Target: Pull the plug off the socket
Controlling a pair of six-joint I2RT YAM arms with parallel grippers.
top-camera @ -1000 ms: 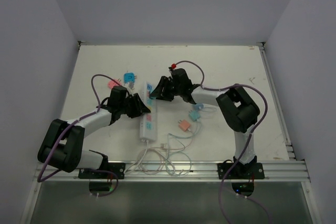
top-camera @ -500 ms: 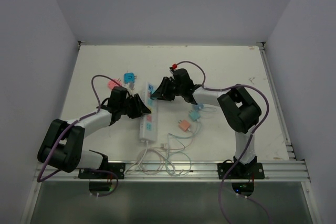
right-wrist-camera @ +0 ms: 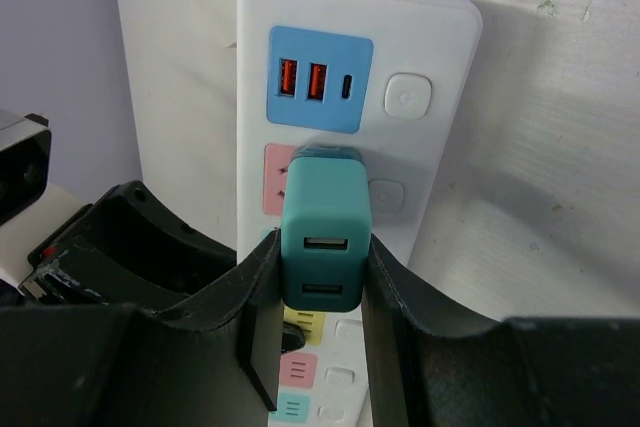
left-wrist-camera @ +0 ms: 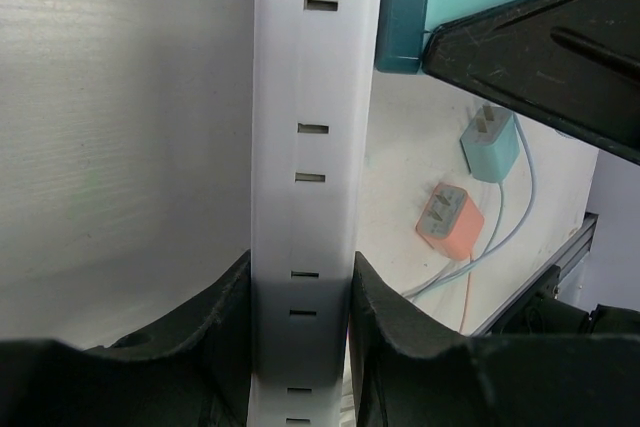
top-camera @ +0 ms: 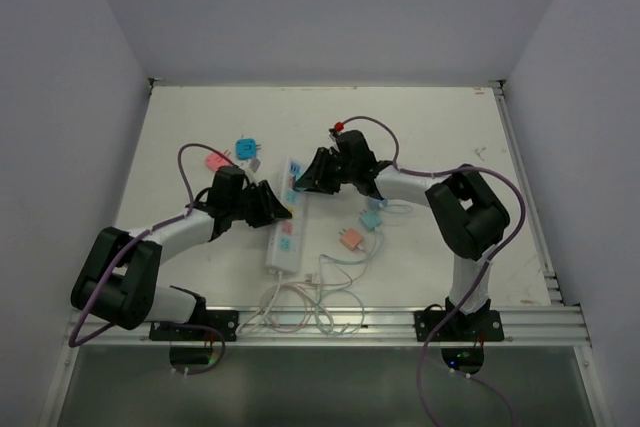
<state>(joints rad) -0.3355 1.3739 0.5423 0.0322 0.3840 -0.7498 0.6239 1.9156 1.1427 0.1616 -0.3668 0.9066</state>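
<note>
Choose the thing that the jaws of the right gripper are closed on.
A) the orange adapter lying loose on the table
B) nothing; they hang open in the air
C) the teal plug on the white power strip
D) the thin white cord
C: in the right wrist view the jaws of the right gripper press on both sides of the teal plug, which stands at a pink outlet face of the socket.

Teal adapter (left-wrist-camera: 490, 145) lies near orange adapter (left-wrist-camera: 449, 221) on table (top-camera: 440, 127).
</note>
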